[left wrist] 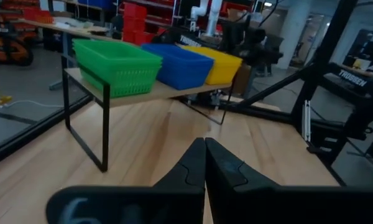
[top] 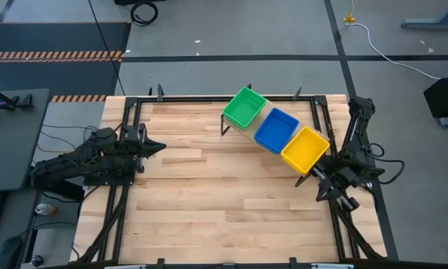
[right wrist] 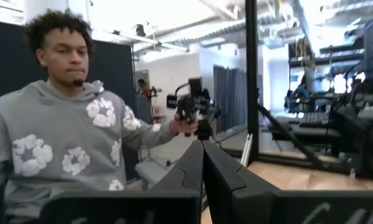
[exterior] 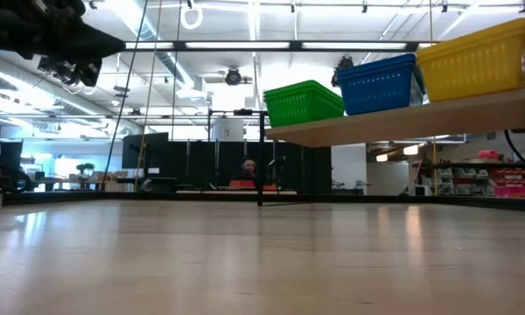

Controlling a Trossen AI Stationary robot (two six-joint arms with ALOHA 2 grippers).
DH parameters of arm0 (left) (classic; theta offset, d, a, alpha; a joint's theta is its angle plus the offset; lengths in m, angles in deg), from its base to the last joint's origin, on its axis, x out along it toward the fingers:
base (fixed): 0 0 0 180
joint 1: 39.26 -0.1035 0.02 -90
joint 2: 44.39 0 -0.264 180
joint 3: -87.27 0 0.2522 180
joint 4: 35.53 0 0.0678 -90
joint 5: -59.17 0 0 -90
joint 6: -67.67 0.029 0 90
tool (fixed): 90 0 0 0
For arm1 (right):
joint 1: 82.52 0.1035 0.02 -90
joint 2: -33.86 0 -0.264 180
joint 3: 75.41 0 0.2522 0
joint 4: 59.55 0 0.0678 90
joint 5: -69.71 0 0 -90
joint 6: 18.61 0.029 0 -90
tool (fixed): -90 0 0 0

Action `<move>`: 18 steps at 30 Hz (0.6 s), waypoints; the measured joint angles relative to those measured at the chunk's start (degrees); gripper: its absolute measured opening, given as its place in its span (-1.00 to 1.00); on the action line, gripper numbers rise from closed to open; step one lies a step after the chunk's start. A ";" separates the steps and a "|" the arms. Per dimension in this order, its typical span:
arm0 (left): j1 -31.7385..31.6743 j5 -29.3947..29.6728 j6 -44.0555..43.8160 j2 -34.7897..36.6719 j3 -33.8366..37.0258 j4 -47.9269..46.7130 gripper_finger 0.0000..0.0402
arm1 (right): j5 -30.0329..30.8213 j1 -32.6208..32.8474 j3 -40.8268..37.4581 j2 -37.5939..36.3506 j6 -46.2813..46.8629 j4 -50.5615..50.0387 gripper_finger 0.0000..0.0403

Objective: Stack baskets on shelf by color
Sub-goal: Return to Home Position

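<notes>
A green basket (top: 245, 107), a blue basket (top: 276, 129) and a yellow basket (top: 305, 147) stand side by side on the tilted wooden shelf (exterior: 402, 118), their bottoms resting on the board. The shelf stands on thin black legs at the table's far right. My left gripper (top: 158, 148) hovers shut above the table's left side, pointing level toward the shelf with nothing in it. In the left wrist view its shut fingers (left wrist: 205, 163) face the blue basket (left wrist: 118, 65). My right gripper (right wrist: 203, 152) is shut and holds nothing, near the table's right edge beside the yellow basket.
Black frame rails (top: 127, 134) run along the table's edges. Bare wooden tabletop (top: 224, 202) lies between the arms and in front of the shelf. A person in a grey hoodie (right wrist: 56, 143) shows in the right wrist view, beyond the table.
</notes>
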 joint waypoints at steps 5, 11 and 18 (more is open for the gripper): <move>0.00 3.73 0.06 0.00 0.00 -3.52 -0.98 | 4.54 -0.02 0.00 -0.02 -4.06 4.94 -0.94; -0.02 6.85 1.23 0.00 0.00 -5.72 -0.98 | 14.91 -0.07 0.02 0.00 -4.51 3.58 -0.94; -0.02 5.83 1.59 -0.09 0.00 -7.10 -0.92 | 14.91 -0.07 0.02 0.00 -3.96 1.96 -0.94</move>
